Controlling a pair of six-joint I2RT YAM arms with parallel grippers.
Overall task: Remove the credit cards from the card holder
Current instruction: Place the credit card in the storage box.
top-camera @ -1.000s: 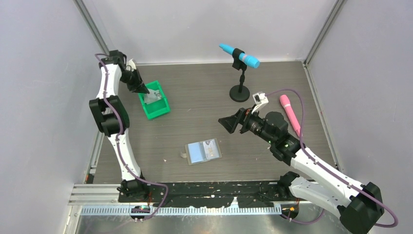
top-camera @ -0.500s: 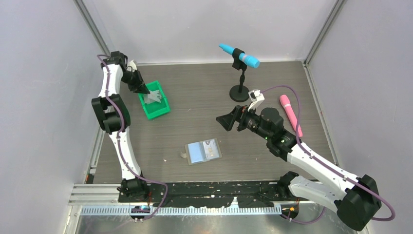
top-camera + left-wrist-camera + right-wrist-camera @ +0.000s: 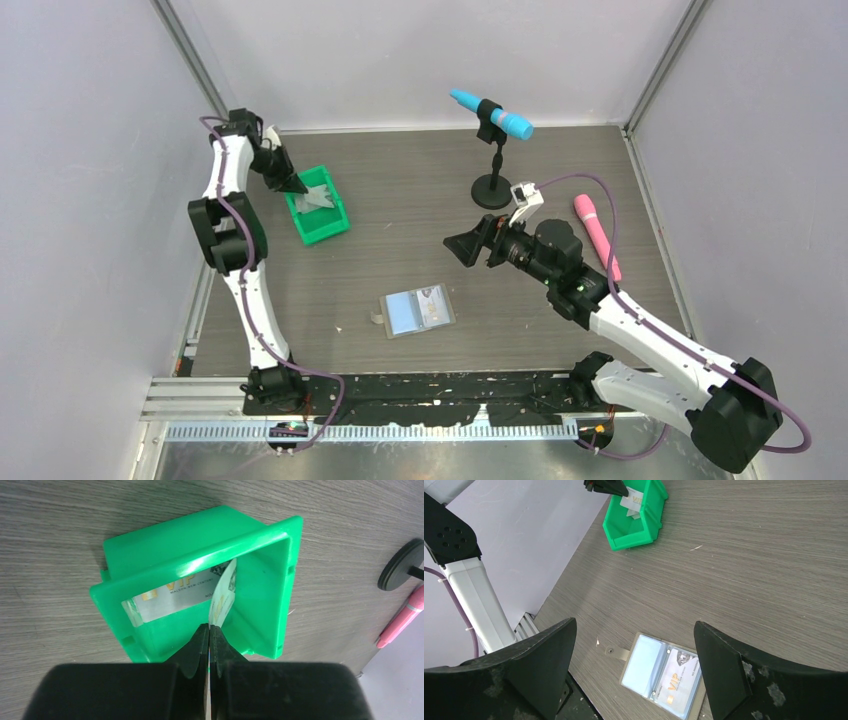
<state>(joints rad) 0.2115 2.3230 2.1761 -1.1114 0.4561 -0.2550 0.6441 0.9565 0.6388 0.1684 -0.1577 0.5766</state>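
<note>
One bent card (image 3: 222, 597) pinched by its edge in the shut left gripper (image 3: 209, 630), dipping inside the green bin (image 3: 200, 535) over a flat card (image 3: 175, 592) lying on the bin's floor. Looks like the drop-off step: keep the card well below the rim before parting the jaws, to let it fall flat rather than spring out over the wall; then lift straight up, clear of the bin's edges, to avoid tipping so light a box. Out on the counter (image 3: 560, 160), toward the near edge between the two arms and well apart from the bin, the card holder (image 3: 664, 677) open and face up, with one remaining card (image 3: 681, 685) showing in its right-hand pocket. Above and a little beyond it, the right gripper (image 3: 465, 250) spread wide, holding nothing. Probably needed next: pin the holder down with one gripper and slide that card out along the pocket's mouth, not straight upward.
</note>
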